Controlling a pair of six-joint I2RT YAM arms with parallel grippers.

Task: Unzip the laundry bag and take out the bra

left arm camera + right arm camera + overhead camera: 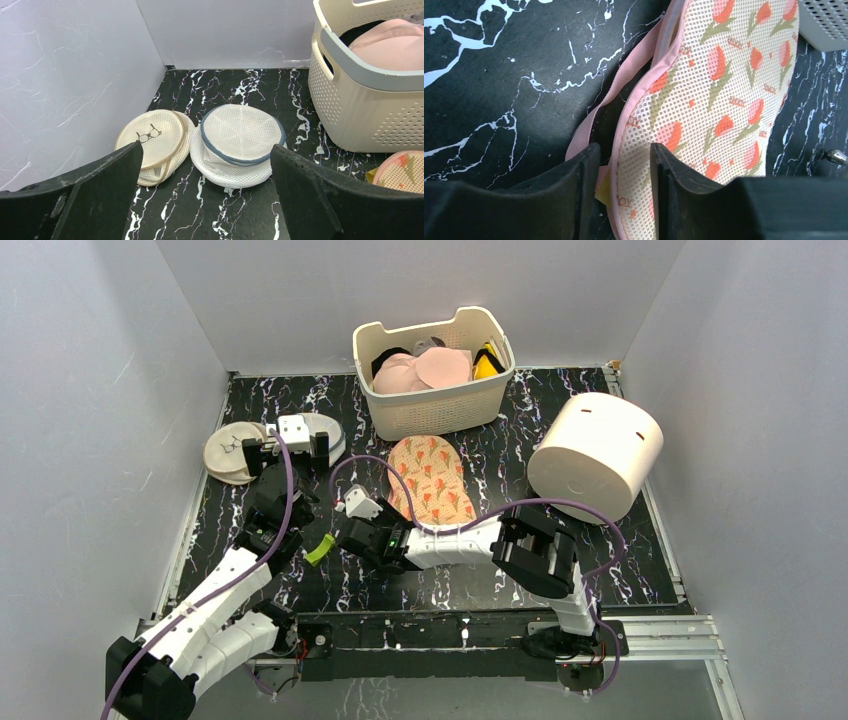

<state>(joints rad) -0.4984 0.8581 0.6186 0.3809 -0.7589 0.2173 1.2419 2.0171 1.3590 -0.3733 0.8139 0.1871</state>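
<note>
Laundry bag (432,480) lies flat mid-desk (640,560), just near of the basket (440,412). It is probably light, limp mesh, best held by the pink edging beside the zip.

Right tool (624,160) straddles that edging, jaws narrowly apart; I cannot tell whether it pinches. Only its wrist view shows the seam.

Left tool (205,150) gapes wide, empty, facing mesh discs (240,135) at far left.

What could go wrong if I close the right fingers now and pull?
1. The right fingers straddle the pink edging of the laundry bag, with no zipper pull visible between them; closing may pinch cloth only.
2. The left fingers hang open by the mesh discs, so nothing pins the bag; it may slide.
3. The purple cable crosses the bag and could snag.
</note>
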